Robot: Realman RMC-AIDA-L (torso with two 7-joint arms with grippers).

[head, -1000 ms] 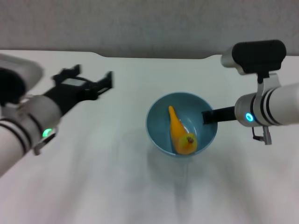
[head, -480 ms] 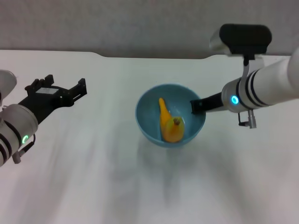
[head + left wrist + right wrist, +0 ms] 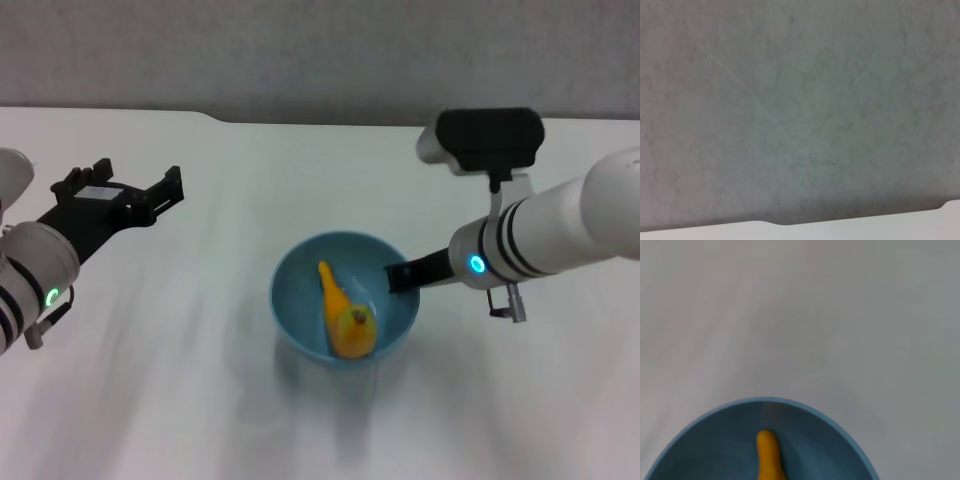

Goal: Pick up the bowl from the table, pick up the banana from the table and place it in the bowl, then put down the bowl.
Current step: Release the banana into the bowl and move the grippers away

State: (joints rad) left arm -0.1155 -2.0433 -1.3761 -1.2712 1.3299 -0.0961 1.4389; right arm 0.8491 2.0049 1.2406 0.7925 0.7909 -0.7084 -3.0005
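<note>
The light-blue bowl [image 3: 300, 300] hangs a little above the white table [image 3: 200, 380], with a faint shadow under it. The yellow-orange banana [image 3: 345, 318] lies inside it, thin end toward the far side. My right gripper [image 3: 400, 277] is shut on the bowl's right rim. The right wrist view shows the bowl's rim [image 3: 715, 432] and the banana's thin end [image 3: 768, 452] over the table [image 3: 790, 315]. My left gripper [image 3: 122, 190] is open and empty at the far left, well away from the bowl.
A grey wall [image 3: 300, 50] runs behind the table, whose far edge has a shallow notch [image 3: 330, 122]. The left wrist view shows only this wall [image 3: 800, 100] and a strip of the table's edge [image 3: 790, 232].
My right gripper has carried the bowl with the banana leftward and toward me. My left arm drew back to the left a second ago and has since stayed still.
</note>
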